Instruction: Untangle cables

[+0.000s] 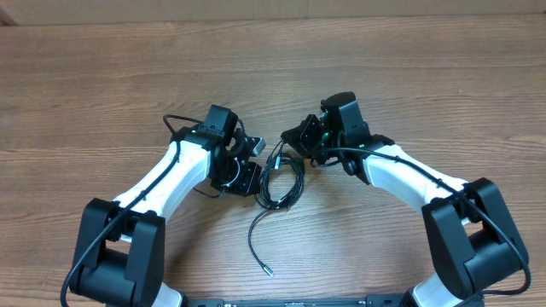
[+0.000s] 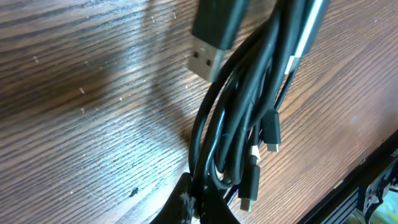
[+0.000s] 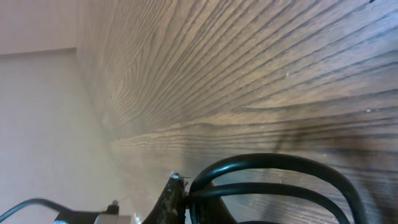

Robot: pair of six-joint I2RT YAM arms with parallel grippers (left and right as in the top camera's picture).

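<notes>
My left claw (image 2: 195, 206) is pinched tight on the cables (image 2: 239, 118). In my left wrist view the black cords run down in one bunch and narrow into the spot where my fingertips meet at the bottom edge. Above that pinch the bunch fans out across the wooden table (image 2: 93, 93). A flat USB plug (image 2: 208, 59) with a silvery mouth sticks out at the top, pointing down and left. Two small plugs (image 2: 271, 134) with metal tips hang lower on the right side of the bunch, one below the other.

My right claw (image 3: 179, 200) is closed as well. In my right wrist view, two glossy black loops (image 3: 280, 171) spring out from just beside my fingertip and arch to the right, low over the wood. I take them to be caught in my grip, though the pinch itself sits at the very bottom of the frame and is partly cut off.

From overhead, the bundle lies as an open oval coil in the middle of the table between my two wrists, with my left claw at its lower left side and my right claw at its upper end. One loose tail (image 1: 254, 232) curls away from the bottom of the coil toward my base and ends in a silvery tip (image 1: 270, 273), lying flat on the wood apart from both claws.
</notes>
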